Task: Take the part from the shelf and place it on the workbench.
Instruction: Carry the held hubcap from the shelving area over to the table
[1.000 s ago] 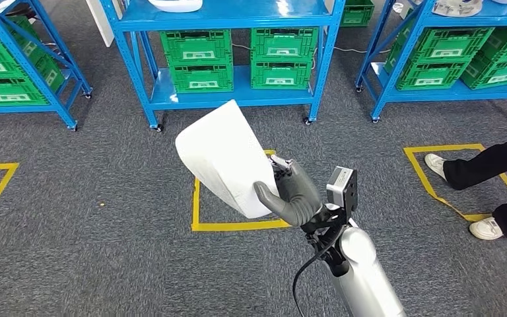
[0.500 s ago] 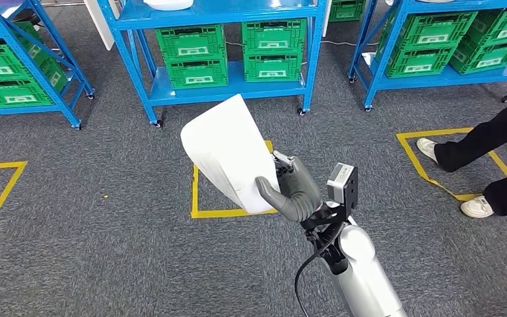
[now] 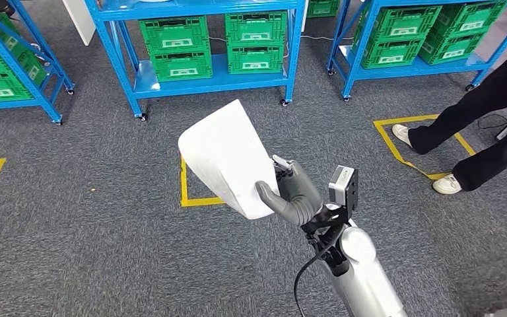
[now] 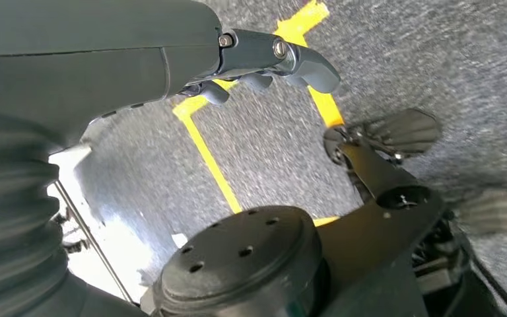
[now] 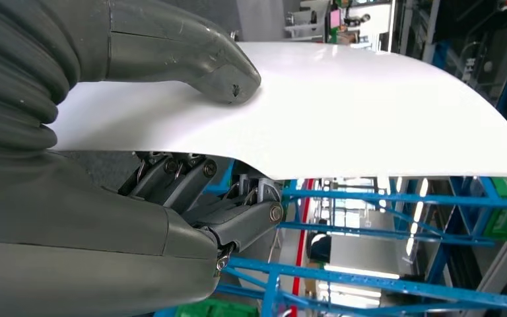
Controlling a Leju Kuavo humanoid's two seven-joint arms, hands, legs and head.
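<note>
Grey carpet floor (image 3: 72, 251) across the whole head view, marked with yellow tape squares (image 3: 183, 191), one at centre partly hidden, another at right under a person's feet. Blue shelves (image 3: 198, 72) along the top of the frame, stacked with green crates (image 3: 175, 43) on the lower level. Person's dark-trousered legs (image 3: 482, 125) and white shoes at the right edge, standing on the tape outline there. White curved part (image 3: 224, 158) held up at the centre of the head view, above the floor and off any shelf, lower corner tucked into the right hand (image 3: 295, 195). Thumb pressed on the panel's upper face and darker fingers (image 5: 237, 221) curled beneath it, grasping it, in the right wrist view. Left hand (image 4: 171, 59) in the upper left of the left wrist view, over the floor, fingers curled in loosely on nothing.
</note>
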